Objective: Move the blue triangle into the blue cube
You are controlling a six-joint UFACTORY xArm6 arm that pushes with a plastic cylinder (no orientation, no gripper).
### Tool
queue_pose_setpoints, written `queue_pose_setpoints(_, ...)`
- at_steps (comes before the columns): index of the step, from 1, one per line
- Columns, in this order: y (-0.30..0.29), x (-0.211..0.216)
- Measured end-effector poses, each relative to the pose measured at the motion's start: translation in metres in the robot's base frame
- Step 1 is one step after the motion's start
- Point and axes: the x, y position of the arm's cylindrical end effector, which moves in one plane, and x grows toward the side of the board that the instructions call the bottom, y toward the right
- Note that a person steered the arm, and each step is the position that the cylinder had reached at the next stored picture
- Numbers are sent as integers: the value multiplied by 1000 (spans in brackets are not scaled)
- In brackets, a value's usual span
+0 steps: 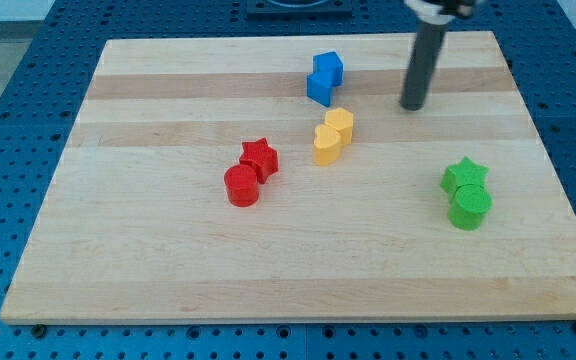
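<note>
The blue cube [328, 66] sits near the view's top centre of the wooden board [168, 260]. The blue triangle [319, 87] lies just below it and touches it. My tip [412, 105] is the lower end of the dark rod, to the right of both blue blocks, about 90 pixels from the triangle and touching no block.
Two yellow blocks [333, 135] sit together below the blue pair. A red star [260, 157] and a red cylinder [241, 186] sit left of centre. A green star [465, 176] and a green cylinder [470, 207] sit at the right.
</note>
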Motion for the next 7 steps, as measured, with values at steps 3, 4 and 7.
queue_pose_setpoints(3, -88, 0)
queue_pose_setpoints(4, -127, -11)
queue_pose_setpoints(7, -154, -54)
